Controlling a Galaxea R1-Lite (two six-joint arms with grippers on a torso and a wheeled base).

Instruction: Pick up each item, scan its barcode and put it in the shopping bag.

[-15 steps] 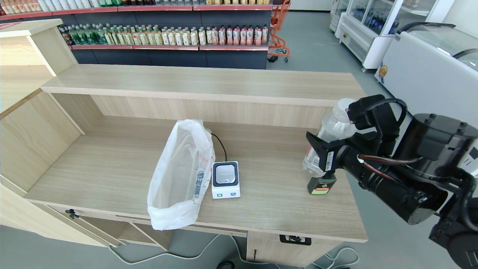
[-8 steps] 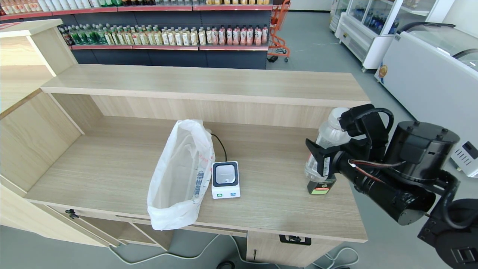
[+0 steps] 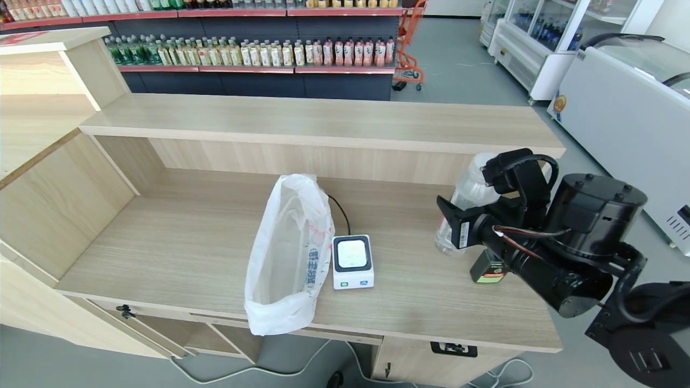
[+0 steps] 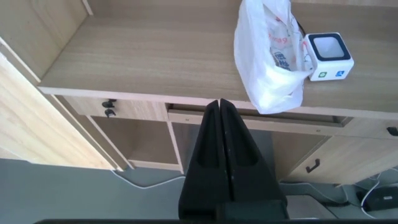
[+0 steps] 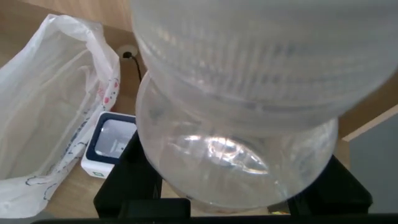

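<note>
**Clear water bottle gripped above the right end of the desk**
On the desk (image 3: 188, 237), the white shopping bag (image 3: 288, 253) stands open. The water bottle (image 3: 466, 202) hangs near upright, well apart from the bag. The scanner (image 3: 353, 261) sits just beside the bag, and a small dark carton (image 3: 488, 268) lies under the arm. The right fingers (image 3: 450, 218) are clamped across the bottle's middle. The bottle is probably light, thin-walled and smooth, so it would dent under a hard squeeze. The middle looks like the surest hold. The left fingers (image 4: 227, 149) are pressed together on nothing, in front of the desk.
</note>
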